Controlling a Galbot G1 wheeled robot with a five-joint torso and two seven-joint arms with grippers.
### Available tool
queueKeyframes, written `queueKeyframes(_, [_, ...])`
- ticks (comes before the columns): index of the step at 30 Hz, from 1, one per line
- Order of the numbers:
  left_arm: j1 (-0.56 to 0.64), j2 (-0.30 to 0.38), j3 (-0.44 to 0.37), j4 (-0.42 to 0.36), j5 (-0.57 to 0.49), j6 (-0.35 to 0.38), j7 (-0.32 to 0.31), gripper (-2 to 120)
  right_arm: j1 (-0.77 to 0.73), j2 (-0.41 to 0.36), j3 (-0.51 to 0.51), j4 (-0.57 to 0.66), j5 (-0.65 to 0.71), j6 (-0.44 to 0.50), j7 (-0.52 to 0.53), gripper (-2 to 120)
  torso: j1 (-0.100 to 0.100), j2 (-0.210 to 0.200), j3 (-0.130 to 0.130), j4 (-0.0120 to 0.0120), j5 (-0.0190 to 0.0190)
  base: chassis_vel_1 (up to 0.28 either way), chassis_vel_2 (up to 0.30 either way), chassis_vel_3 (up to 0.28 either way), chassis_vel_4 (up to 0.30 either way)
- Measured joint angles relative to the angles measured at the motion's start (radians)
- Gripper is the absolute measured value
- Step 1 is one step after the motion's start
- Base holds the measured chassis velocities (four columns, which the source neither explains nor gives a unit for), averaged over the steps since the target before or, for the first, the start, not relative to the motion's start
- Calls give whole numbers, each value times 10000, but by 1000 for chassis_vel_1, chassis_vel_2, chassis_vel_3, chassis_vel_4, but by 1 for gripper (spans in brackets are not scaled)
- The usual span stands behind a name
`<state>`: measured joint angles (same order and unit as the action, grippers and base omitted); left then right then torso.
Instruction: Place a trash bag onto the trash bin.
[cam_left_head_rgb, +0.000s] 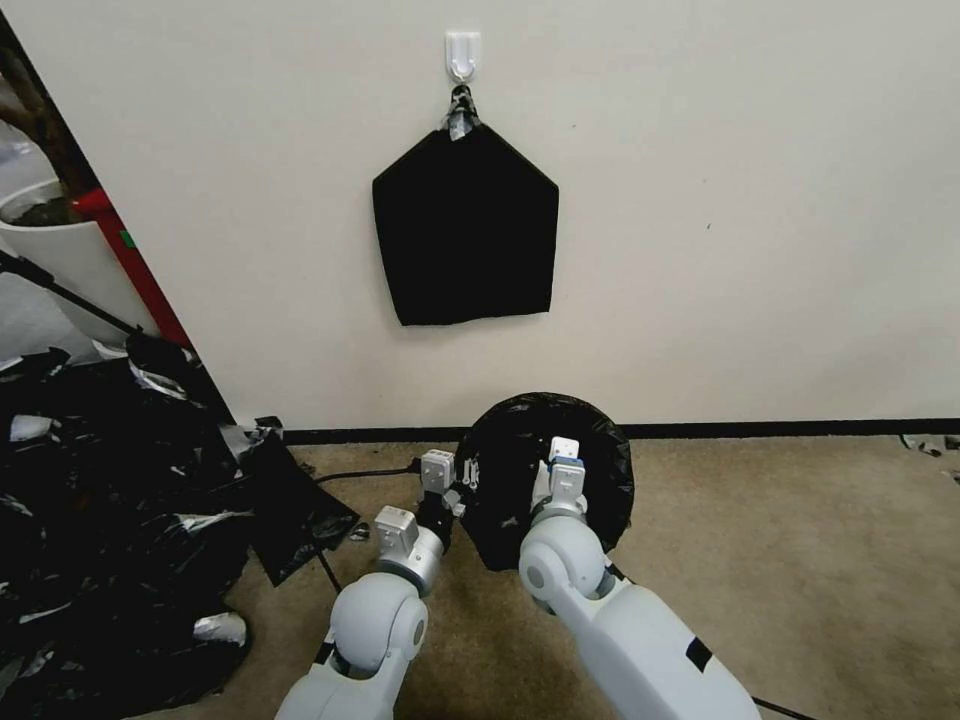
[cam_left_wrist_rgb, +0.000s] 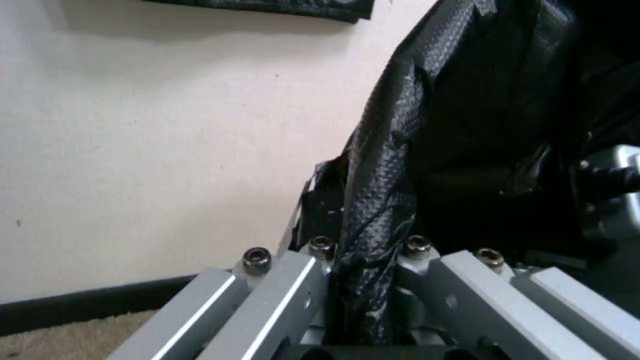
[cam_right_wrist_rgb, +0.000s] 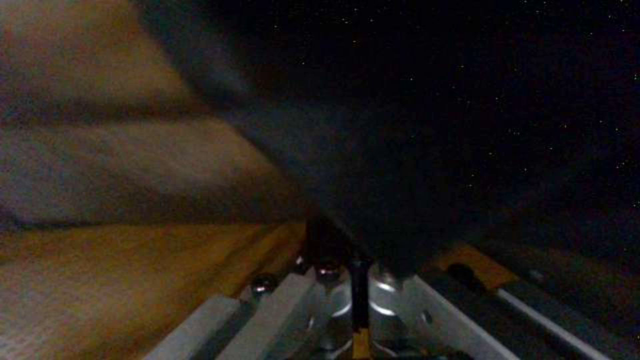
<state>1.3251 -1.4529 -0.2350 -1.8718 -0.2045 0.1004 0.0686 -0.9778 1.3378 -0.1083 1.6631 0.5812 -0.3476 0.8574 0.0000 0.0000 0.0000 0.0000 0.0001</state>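
At lower centre, both grippers, left (cam_left_head_rgb: 468, 478) and right (cam_left_head_rgb: 556, 462), pinch the bag (cam_left_head_rgb: 520, 450), apparently stretching its mouth over the hidden bin; next likely needs seating it evenly.

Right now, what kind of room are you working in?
Probably a staged indoor test corner, not a lived-in room: bare cream wall with a black pack hung on a hook, tan carpet, and a heap of black bags piled on the left.

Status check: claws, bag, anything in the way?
Left claw shut on trash bag edge. Right claw pinching film too. Bag spread round, bin hidden. Bag heap left, clear.
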Motion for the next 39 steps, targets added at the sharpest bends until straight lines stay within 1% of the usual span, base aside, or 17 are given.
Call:
queueKeyframes(5, [16,4,0,-57,1,0,45,3,-31,-34,22,-126,-432,-1,-207,0,0,0,0,0,0,0,0,0,0])
queueKeyframes(6, [19,7,1,-83,0,0,64,3,-74,-52,19,-167,-756,-17,-329,0,0,0,0,0,0,0,0,0,0])
queueKeyframes(10, [14,15,-12,-118,-25,-3,76,3,-180,-87,-92,-120,-975,-175,-435,0,0,0,0,0,0,0,0,0,0])
queueKeyframes(14, [4,41,-36,-120,-52,-174,245,3,-311,-109,-306,76,-632,-662,-474,0,0,0,0,0,0,0,0,0,0])
queueKeyframes(15, [4,41,-36,-120,-52,-174,245,3,-311,-109,-306,76,-632,-662,-474,0,0,0,0,0,0,0,0,0,0])
queueKeyframes(17, [17,64,-55,-137,-56,-291,449,3,-288,-113,-319,120,-288,-1037,-544,0,-1,0,0,0,-1,0,0,0,0])
queueKeyframes(22, [59,81,-66,-159,-31,-414,655,3,-146,-178,-292,61,81,-1409,-555,0,0,0,0,1,-1,0,0,0,0])
queueKeyframes(24, [62,82,-73,-165,-24,-435,690,3,-126,-240,-315,16,14,-1499,-556,0,0,0,0,1,-1,0,0,0,0])
queueKeyframes(27, [63,84,-71,-205,-22,-452,716,3,-152,-406,-424,-100,-597,-1567,-627,0,0,0,-1,1,-1,0,0,0,0])
queueKeyframes(28, [63,84,-71,-205,-22,-452,716,3,-152,-406,-424,-100,-597,-1567,-627,0,0,0,-1,1,-1,0,0,0,0])
queueKeyframes(30, [62,83,-61,-215,-23,-452,716,3,-219,-484,-437,-125,-1179,-1524,-740,0,0,0,0,0,-1,0,0,0,0])
queueKeyframes(31, [62,83,-61,-215,-23,-452,716,3,-219,-484,-437,-125,-1179,-1524,-740,0,0,0,0,0,-1,0,0,0,0])
queueKeyframes(32, [58,77,-48,-215,-23,-452,716,3,-276,-527,-443,-113,-1580,-1446,-832,0,0,0,0,0,-1,0,0,0,0])
queueKeyframes(34, [38,60,-24,-215,-25,-452,704,3,-395,-589,-463,89,-2049,-1318,-980,0,0,0,-1,1,-1,0,0,0,0])
queueKeyframes(37, [9,50,-8,-209,-28,-394,605,3,-543,-647,-469,358,-2318,-1114,-1191,0,0,0,0,1,-1,0,0,0,0])
queueKeyframes(38, [-11,50,-7,-209,-29,-308,503,3,-653,-704,-469,541,-2416,-976,-1396,2,0,0,0,0,-1,0,0,0,0])
queueKeyframes(39, [-57,65,-5,-209,-41,-62,242,3,-830,-817,-466,852,-2560,-776,-1769,9,0,0,0,1,-1,0,0,0,0])
